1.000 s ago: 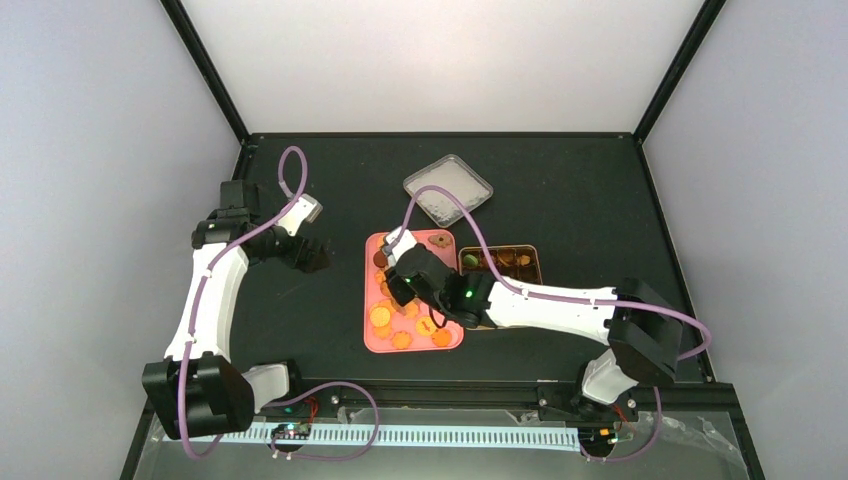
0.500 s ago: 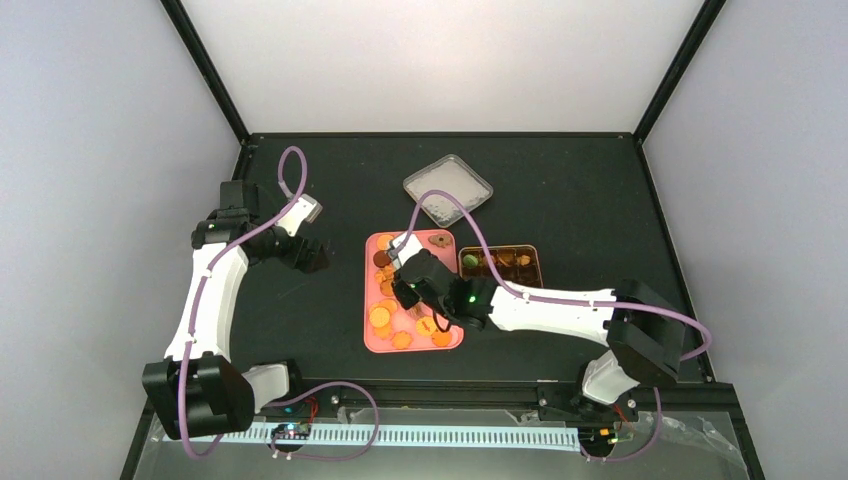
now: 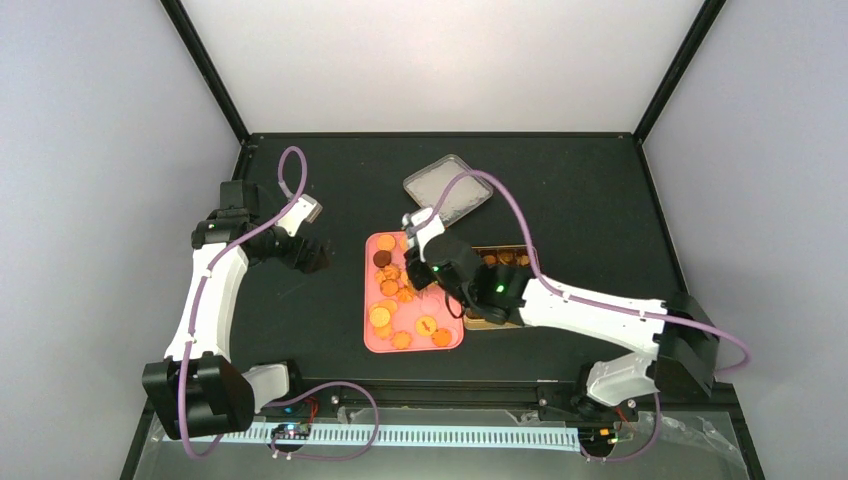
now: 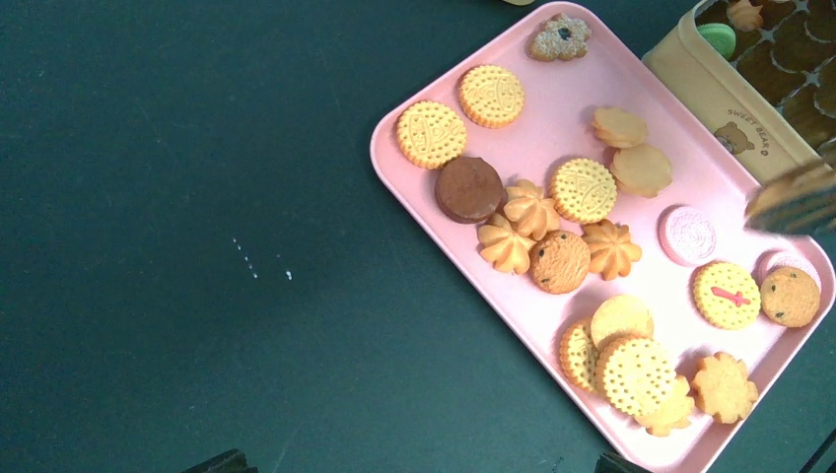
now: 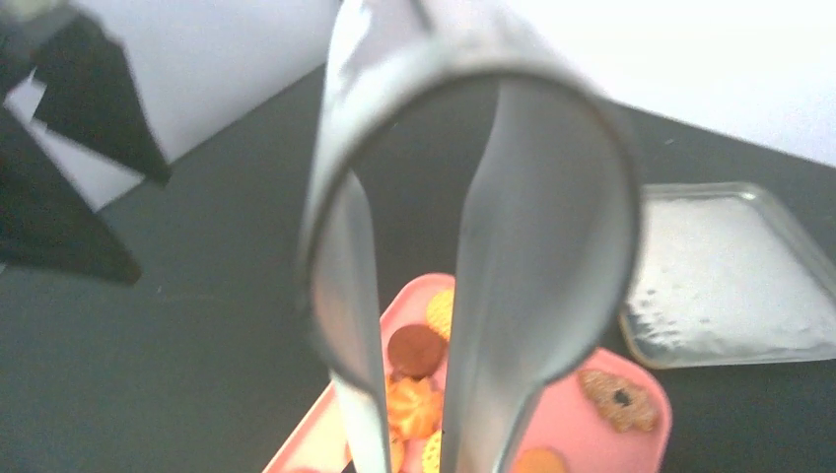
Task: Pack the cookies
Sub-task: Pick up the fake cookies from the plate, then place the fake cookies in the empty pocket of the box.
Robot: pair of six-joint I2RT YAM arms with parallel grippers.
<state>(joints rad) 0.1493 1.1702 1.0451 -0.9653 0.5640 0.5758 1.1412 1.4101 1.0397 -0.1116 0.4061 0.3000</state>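
Note:
Several cookies (image 4: 558, 223), golden, brown and pale pink, lie on a pink tray (image 4: 414, 202). The same tray (image 3: 372, 340) sits mid-table in the top view. My right gripper (image 3: 447, 272) hangs over the tray's right edge beside the tin (image 3: 520, 258), shut on metal tongs (image 5: 473, 197). The tongs' arms stand close together, and their blurred tip (image 4: 794, 197) shows next to the tin (image 4: 725, 99). Whether a cookie is between them is hidden. My left gripper (image 4: 414, 463) is open over bare table left of the tray, nothing between its fingers.
The tin's lid (image 3: 448, 188) lies upside down behind the tray. The tin holds a green cookie (image 4: 720, 37) and brown ones. My right forearm (image 3: 590, 305) crosses the tin's near side. Black frame posts rise at the table's back corners.
My right arm has swung from over the tray's middle to the right and back, toward the tin. The tongs' arms have drawn closer together. The left arm has not moved.

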